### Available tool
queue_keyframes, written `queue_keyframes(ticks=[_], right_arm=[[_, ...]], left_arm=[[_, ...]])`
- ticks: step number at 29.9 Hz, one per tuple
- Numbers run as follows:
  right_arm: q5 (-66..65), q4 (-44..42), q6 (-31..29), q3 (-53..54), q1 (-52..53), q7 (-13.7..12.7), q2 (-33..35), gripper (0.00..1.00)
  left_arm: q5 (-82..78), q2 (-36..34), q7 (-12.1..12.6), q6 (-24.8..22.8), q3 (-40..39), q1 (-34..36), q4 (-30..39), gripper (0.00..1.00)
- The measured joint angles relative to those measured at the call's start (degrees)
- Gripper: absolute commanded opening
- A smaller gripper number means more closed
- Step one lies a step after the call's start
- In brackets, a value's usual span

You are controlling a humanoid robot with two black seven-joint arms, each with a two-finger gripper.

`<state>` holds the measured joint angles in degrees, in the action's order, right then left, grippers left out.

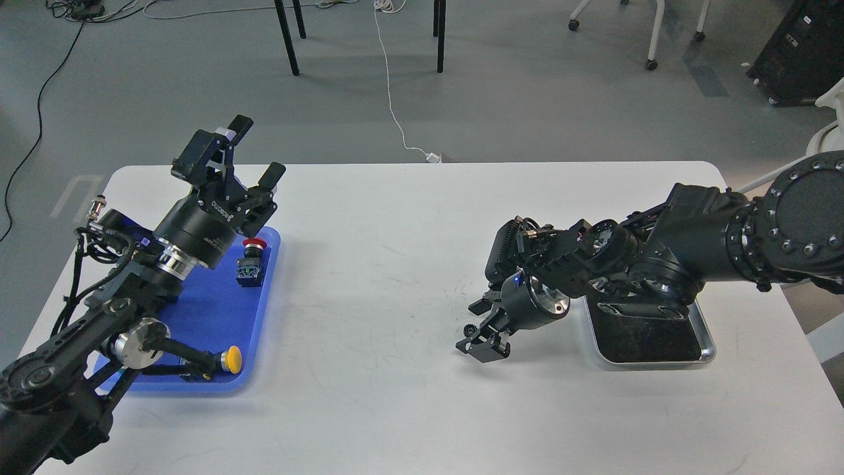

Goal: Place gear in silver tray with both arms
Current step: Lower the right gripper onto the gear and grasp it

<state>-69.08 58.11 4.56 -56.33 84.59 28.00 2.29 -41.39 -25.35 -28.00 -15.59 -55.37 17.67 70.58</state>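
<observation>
A small black gear point(469, 329) lies on the white table near its middle. My right gripper point(476, 328) is tipped down over it, jaws open, one finger on the far side and one on the near side of the gear. I cannot tell whether the fingers touch it. The silver tray point(707, 344) lies just right of that gripper, its far part hidden under my right arm. My left gripper point(257, 149) is open and empty, raised above the far edge of the blue tray.
A blue plastic tray point(217, 310) at the left holds a red push button point(252, 245) on a blue-black switch block and a yellow button point(231, 359). My left arm lies over its left side. The table's back edge point(409, 164) runs behind both arms.
</observation>
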Motion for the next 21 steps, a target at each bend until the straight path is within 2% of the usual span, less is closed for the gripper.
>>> queue_keyframes(ticks=[6,8,21], right_arm=[[0.0,-0.02,-0.02,-0.01,-0.15,0.0,-0.31,0.32],[-0.03,-0.02,-0.06,-0.01,-0.2,0.0,-0.4,0.22],[-0.03,-0.02,-0.17,-0.01,-0.15,0.0,-0.53,0.21]], left_arm=[[0.0,0.09,0.0,0.05,0.0,-0.01,0.0,0.98],[0.0,0.09,0.0,0.05,0.0,-0.01,0.0,0.98],[0.0,0.04,0.0,0.2,0.0,-0.01,0.0,0.98]])
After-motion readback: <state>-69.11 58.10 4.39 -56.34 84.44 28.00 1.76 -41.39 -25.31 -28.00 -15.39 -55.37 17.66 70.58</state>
